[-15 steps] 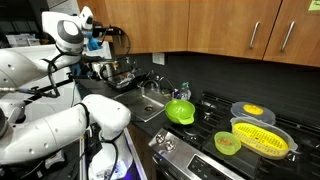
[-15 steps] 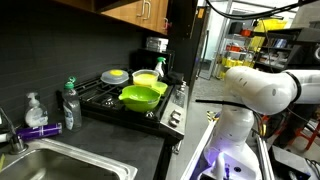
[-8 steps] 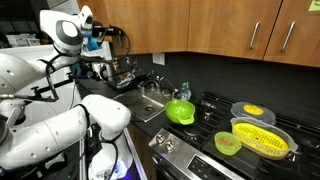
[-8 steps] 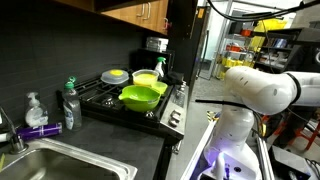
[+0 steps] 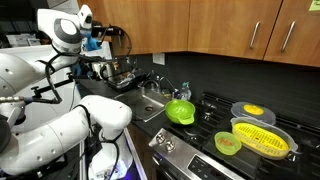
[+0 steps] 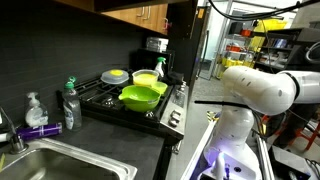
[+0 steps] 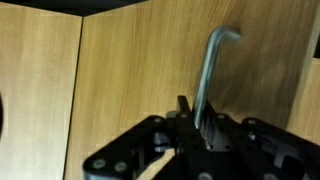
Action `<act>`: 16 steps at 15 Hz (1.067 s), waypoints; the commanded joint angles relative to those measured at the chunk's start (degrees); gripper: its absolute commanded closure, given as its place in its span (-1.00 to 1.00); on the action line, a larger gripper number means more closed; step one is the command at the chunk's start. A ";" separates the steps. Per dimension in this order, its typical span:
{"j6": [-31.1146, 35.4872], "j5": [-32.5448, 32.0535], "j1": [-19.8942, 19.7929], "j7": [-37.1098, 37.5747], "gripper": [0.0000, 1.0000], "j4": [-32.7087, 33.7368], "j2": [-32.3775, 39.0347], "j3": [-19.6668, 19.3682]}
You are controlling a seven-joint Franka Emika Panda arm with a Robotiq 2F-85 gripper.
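— Checking the wrist view first: gripper [image 7: 201,125] up against a light wooden cabinet door [image 7: 130,80], set on the lower stretch of a brushed grey metal bar handle [image 7: 212,65].

— Closed, or only framing it?

— Drawn in narrow, fingers [image 7: 183,106] hard by either side of the bar, no gap to speak of. Looks like a grasp on the handle itself; nothing else held.

— And the door?

— Seemingly swung out at an angle to the neighbouring panel [image 7: 40,90]. Straight edge between them in view.

— So how far along?

— Judging from that alone: reach finished, hold on the handle apparently made, door already off its frame. The door's swing already under way.

— Any help from outside?

— Not much. Hard to pick out the gripper in the second exterior view; the first shows it on the white robot arm [image 5: 62,32] up near the cabinets. Well apart from it, a lime-green plastic bowl [image 6: 142,96] sitting on the black gas stove [image 6: 98,97], and a yellow slotted plastic basket [image 5: 262,138] further along the same stove, both untouched.
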 commanded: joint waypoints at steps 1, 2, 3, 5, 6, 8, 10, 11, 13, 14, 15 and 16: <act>-0.13 -6.98 -0.61 -0.99 0.94 1.62 -0.15 -5.25; -0.43 -7.91 0.14 -0.56 0.94 1.54 -0.14 -5.72; -0.85 -8.84 0.96 -0.21 0.94 1.52 -0.16 -6.23; -1.82 -10.34 2.41 0.37 0.94 1.62 -0.16 -6.97; -2.94 -11.80 3.93 1.39 0.94 1.77 -0.15 -7.26; -4.34 -13.75 5.72 2.49 0.94 1.89 -0.15 -7.90; -5.55 -15.48 7.37 3.29 0.94 1.89 -0.13 -8.57; -6.13 -16.19 8.15 3.54 0.94 1.92 -0.12 -8.90; -7.21 -17.62 9.68 4.38 0.94 1.93 -0.06 -9.43; -7.53 -18.33 10.36 4.77 0.94 1.82 -0.07 -9.66; -7.92 -18.65 10.82 4.89 0.94 1.85 -0.06 -9.76; -8.20 -19.19 11.35 5.24 0.94 1.81 -0.06 -9.95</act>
